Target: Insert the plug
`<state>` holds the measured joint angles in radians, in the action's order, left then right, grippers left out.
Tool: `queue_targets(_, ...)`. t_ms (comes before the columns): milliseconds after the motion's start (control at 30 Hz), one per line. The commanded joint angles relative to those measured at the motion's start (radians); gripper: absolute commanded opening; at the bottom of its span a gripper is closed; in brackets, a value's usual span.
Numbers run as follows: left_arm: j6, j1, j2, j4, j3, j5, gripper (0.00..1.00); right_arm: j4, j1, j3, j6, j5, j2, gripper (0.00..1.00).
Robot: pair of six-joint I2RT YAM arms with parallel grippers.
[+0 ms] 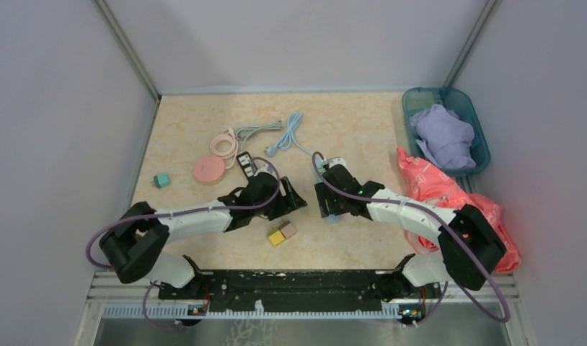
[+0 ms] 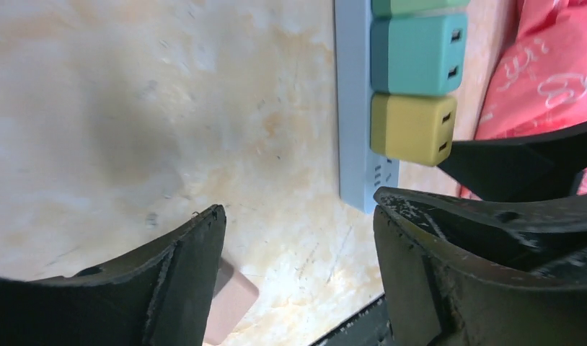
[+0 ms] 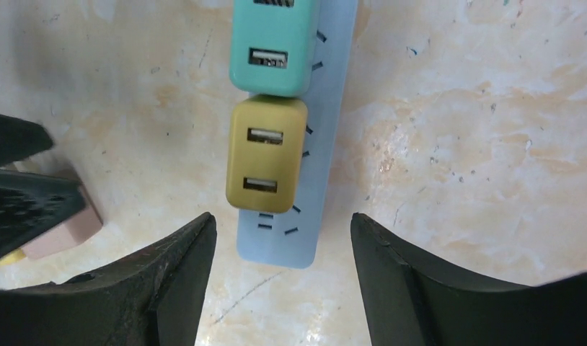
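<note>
A yellow plug [image 3: 265,155] sits seated in the light blue power strip [image 3: 305,223], next to a teal plug [image 3: 272,47] in the same row. My right gripper [image 3: 283,223] is open just short of the strip's free end, touching nothing. My left gripper [image 2: 298,216] is also open and empty over bare table, beside the strip [image 2: 355,108] and the yellow plug [image 2: 413,128]. In the top view both grippers, left [image 1: 296,202] and right [image 1: 328,210], meet at the table's middle and hide most of the strip.
Loose pink [image 1: 288,229] and yellow [image 1: 276,237] cubes lie near the left gripper. A teal plug [image 1: 161,180], a pink round case [image 1: 209,170] and coiled cables [image 1: 290,133] lie farther back. A red bag [image 1: 449,194] and a teal basket [image 1: 478,155] stand at the right.
</note>
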<state>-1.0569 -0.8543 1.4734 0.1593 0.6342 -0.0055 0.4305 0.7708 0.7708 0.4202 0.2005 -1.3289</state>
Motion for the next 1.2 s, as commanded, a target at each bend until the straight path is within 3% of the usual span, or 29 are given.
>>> queue_targets(0,0.061,0.021,-0.114,-0.152,-0.012,-0.193,0.82,-0.119,0.02,-0.011,0.007,0.054,-0.044,0.68)
queue_targets(267,0.101,0.102,-0.272,-0.24,-0.067,-0.291,0.91,-0.223,0.028,-0.036,0.018,0.11,-0.119,0.63)
queue_targets(433,0.115,0.162,-0.338,-0.278,-0.098,-0.318,0.92,-0.24,0.023,-0.038,0.025,0.181,-0.14,0.49)
queue_targets(633,0.149,0.235,-0.385,-0.318,-0.102,-0.365,0.95,-0.247,-0.08,-0.043,0.032,0.224,-0.138,0.4)
queue_targets(867,0.199,0.299,-0.332,-0.308,-0.073,-0.363,0.96,-0.285,-0.252,-0.019,0.003,0.189,-0.155,0.39)
queue_targets(1167,0.259,0.314,-0.15,-0.297,0.054,-0.393,0.96,-0.332,-0.468,0.057,-0.024,0.11,-0.244,0.4)
